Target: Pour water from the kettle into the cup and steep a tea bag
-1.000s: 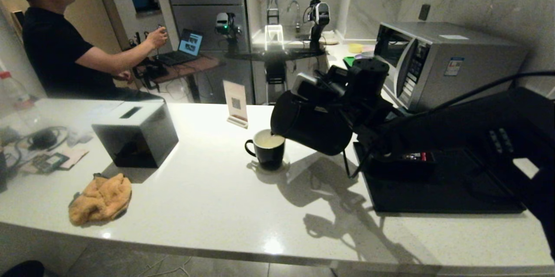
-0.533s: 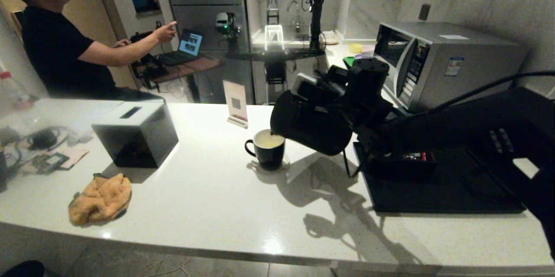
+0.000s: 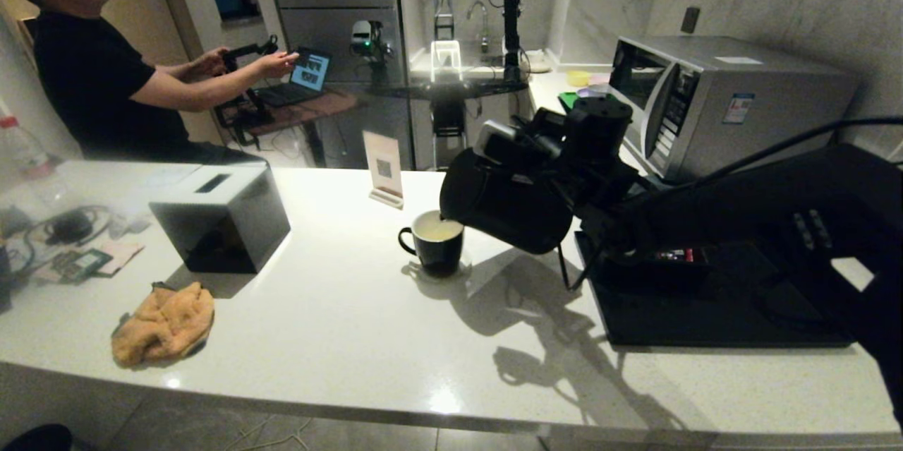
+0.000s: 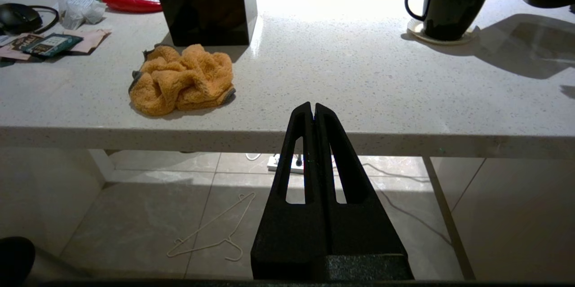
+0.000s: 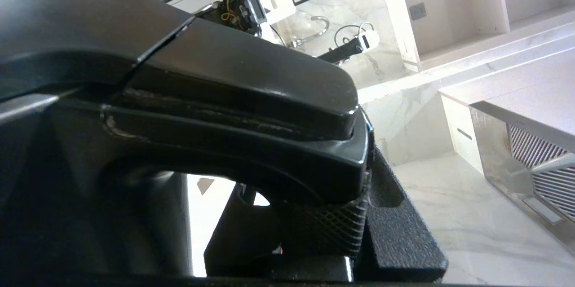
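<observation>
Meanwhile, almost nothing had changed over the last second: we held the kettle at the same tilt, its spout at the far-right rim of the cup, and neither the cup nor our arm had shifted. Only the man at the far left had moved his arms toward the laptop. We took that stillness to mean the pour was holding steady or close to its end, with the steeping step not yet begun; we could see no tea bag.

Our right gripper was clamped on the kettle's handle, the fingers narrowed around it, just right of the cup and above the counter. Our left gripper hung parked below the counter's near edge, fingers pressed together and empty.

The cup stood on a pale coaster near the middle of the counter, handle to the left, and its pale inside showed, with no water to be seen near the rim. We could not see into the kettle, so we could not tell how much it held. We could not make out a falling stream. To the left sat a black box and an orange cloth, well apart from the cup.
</observation>
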Available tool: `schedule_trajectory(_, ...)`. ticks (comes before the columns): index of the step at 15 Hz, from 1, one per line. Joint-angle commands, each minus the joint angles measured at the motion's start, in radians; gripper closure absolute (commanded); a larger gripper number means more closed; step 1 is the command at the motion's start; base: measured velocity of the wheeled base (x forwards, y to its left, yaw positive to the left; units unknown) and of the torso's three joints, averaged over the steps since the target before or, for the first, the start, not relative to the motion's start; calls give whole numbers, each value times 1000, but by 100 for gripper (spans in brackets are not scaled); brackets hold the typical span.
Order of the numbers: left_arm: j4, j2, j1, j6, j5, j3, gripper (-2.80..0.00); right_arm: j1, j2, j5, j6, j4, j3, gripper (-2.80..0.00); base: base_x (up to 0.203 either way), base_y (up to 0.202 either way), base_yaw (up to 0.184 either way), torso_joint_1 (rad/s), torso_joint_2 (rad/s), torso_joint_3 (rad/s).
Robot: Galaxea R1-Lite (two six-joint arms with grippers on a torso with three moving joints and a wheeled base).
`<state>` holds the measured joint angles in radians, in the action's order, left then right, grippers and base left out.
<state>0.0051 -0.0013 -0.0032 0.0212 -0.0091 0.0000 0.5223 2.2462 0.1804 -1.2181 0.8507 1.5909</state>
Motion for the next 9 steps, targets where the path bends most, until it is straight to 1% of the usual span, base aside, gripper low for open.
schedule_trajectory(1,0,1,0,0,0,0,0,1,4,1,-8,5,-2,0,0,0,0,0,0,0)
schedule_trajectory(9,1,1,0,0,0,0,0,-3,6,-6,-9,7,-6,0,0,0,0,0,0,0)
